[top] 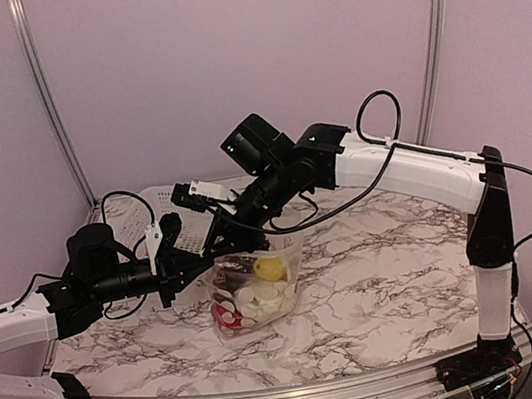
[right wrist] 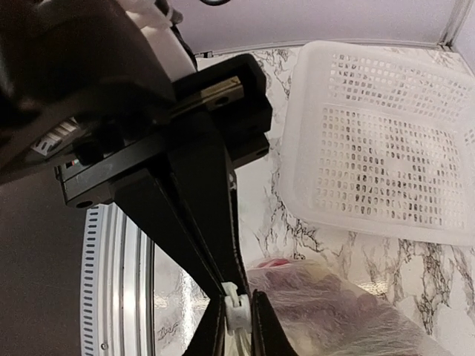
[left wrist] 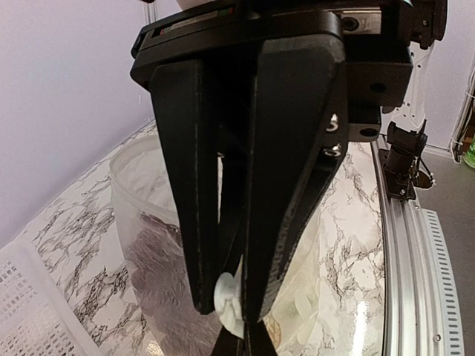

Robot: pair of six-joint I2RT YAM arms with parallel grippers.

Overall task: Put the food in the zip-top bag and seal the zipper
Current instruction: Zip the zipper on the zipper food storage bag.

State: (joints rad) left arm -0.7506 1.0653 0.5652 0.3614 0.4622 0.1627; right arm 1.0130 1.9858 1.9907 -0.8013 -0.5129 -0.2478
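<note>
Clear crinkly square plastic zip-top bag (top: 260, 291) stands on the marble-patterned table (top: 400, 279), centre, mouth up; the white perforated plastic basket (right wrist: 386, 133) lies behind it.

Food appears to be inside the bag: yellow piece (top: 270, 268), white cauliflower (top: 256, 297), red pepper (top: 226, 315); dark shiny item (left wrist: 152, 245) shows through the film.

Left gripper (left wrist: 231, 308) is clamped on the pale press-seal zipper strip (left wrist: 226, 291); right gripper (right wrist: 236, 319) is pinched onto the same strip; both meet near the bag's left top corner.

Judged stage: loading done, sealing in hand; how much of the mouth is closed, cannot tell.

Risks:
- thin strip slips out of a pinch if the arms pull apart unevenly;
- upward pull lifts or tips the bag, so loose food rolls toward the mouth and blocks the seal;
- with both grips crowded at one end, the far end may stay gaping.
</note>
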